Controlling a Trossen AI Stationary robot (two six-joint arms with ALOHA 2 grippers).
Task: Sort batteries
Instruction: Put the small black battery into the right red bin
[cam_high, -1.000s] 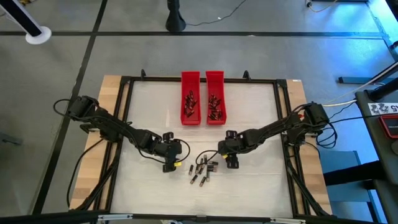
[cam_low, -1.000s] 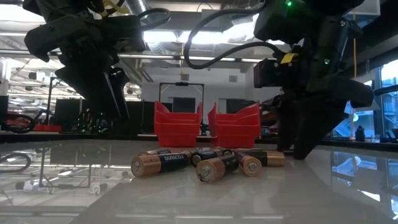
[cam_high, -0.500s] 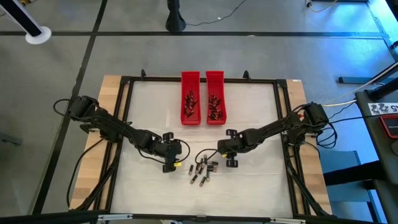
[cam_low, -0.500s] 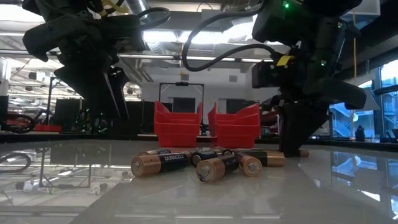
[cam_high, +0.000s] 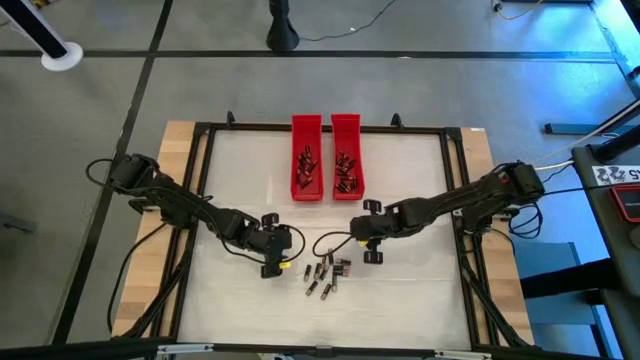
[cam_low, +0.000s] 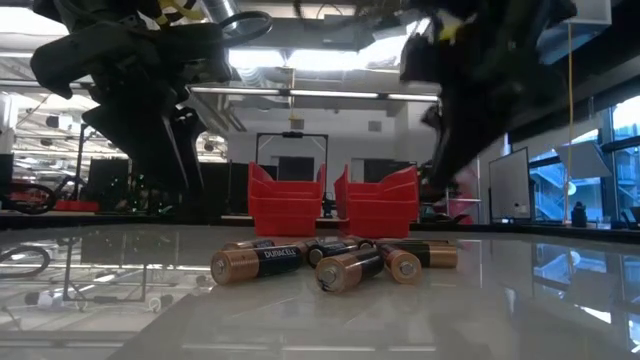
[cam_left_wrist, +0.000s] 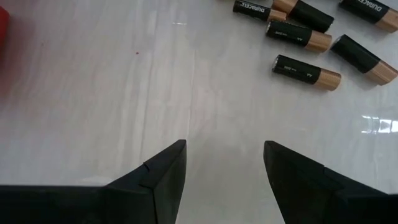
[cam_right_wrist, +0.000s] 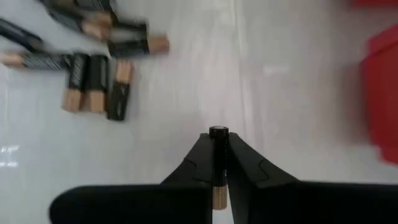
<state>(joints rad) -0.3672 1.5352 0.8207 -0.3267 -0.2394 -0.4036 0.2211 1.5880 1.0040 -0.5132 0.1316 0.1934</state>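
Gripping one battery (cam_right_wrist: 217, 163) w/ right gripper (cam_right_wrist: 218, 167), loose pile (cam_right_wrist: 99, 62) just beyond; left gripper (cam_left_wrist: 225, 163) fingers apart, empty, batteries ahead.

White table (cam_high: 250, 180), black frame, wood edges: two red trays and a loose battery cluster on it.

Glossy pale top, reflective in low view, bounded by black rails with bare wood strips outside them at left and right. At far centre, two long narrow red trays (cam_high: 306, 170) side by side, just apart, each containing batteries. Toward near centre, loose batteries (cam_high: 325, 275) lying flat on the bare surface in a tight scatter, some touching, pointing various ways; dark bodies with coppery ends. In low view, two nearest lying angled across the front (cam_low: 258, 264), the rest bunched behind, trays well beyond them. Remaining surface bare and white.
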